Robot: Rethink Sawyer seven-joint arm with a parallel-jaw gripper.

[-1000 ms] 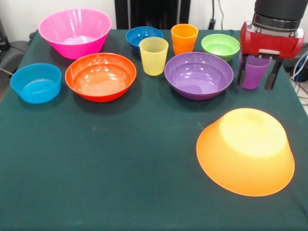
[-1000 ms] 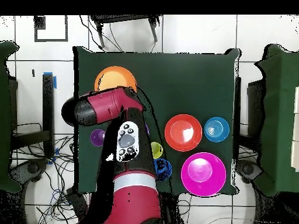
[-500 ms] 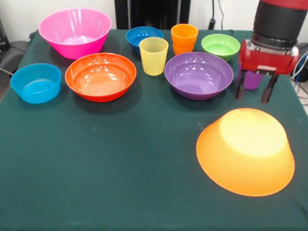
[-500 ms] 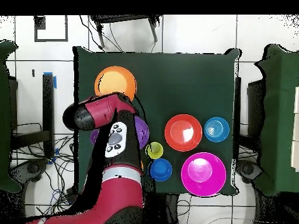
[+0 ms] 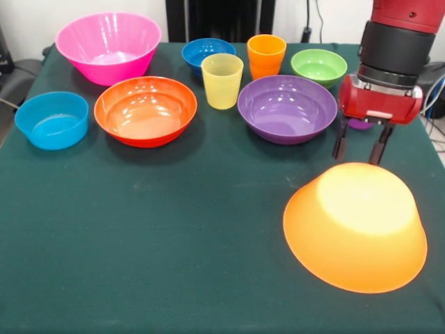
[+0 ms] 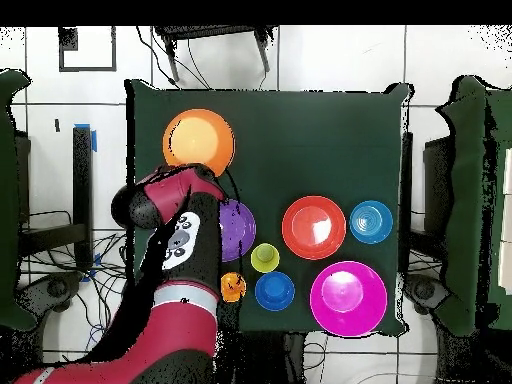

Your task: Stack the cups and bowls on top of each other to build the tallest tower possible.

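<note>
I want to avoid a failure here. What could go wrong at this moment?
1. The open gripper hangs empty just beyond the upside-down yellow-orange bowl; lowering there, a finger may hit the bowl's sloped wall and push it.
2. The purple cup is mostly hidden behind the gripper, so the arm might knock it over, or against the purple bowl.
</note>
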